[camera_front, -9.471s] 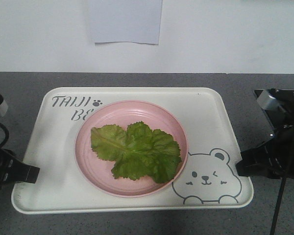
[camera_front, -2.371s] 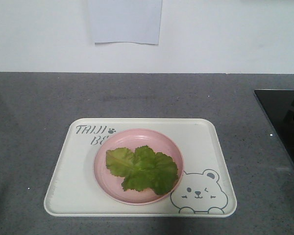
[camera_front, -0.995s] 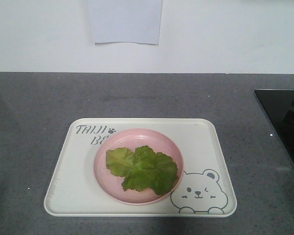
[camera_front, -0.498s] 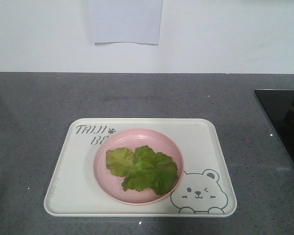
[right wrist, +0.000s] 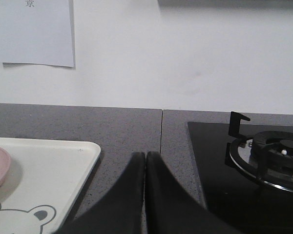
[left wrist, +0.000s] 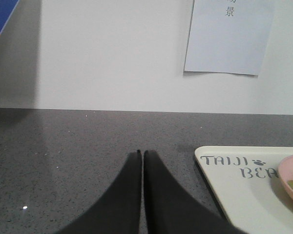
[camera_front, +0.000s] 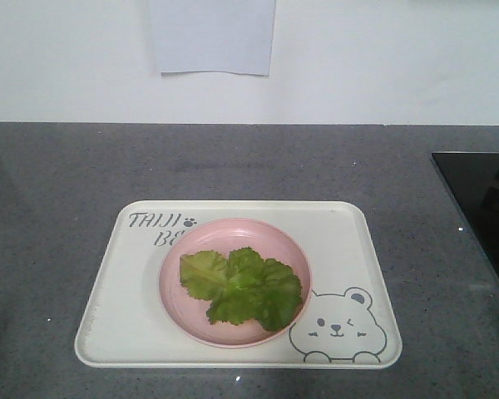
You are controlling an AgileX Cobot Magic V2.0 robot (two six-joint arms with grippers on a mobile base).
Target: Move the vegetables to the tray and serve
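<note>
Green lettuce leaves, the vegetables (camera_front: 243, 286), lie on a round pink plate (camera_front: 176, 293) that stands on the cream tray (camera_front: 349, 249) with the bear drawing. The tray rests flat on the grey counter. Neither gripper shows in the front view. In the left wrist view my left gripper (left wrist: 142, 152) is shut and empty, over the counter to the left of the tray (left wrist: 244, 195). In the right wrist view my right gripper (right wrist: 145, 154) is shut and empty, over the counter to the right of the tray (right wrist: 49, 170).
A black gas hob (right wrist: 263, 161) with a burner grate sits right of the right gripper, and its edge (camera_front: 482, 199) shows at the front view's right. A white wall with a paper sheet (camera_front: 212, 37) backs the grey counter (camera_front: 58, 191).
Long ago both grippers held the tray's sides, nearer the camera. Since then the tray rests on the counter and the grippers have left the front view. The tray has not moved in the last second.
</note>
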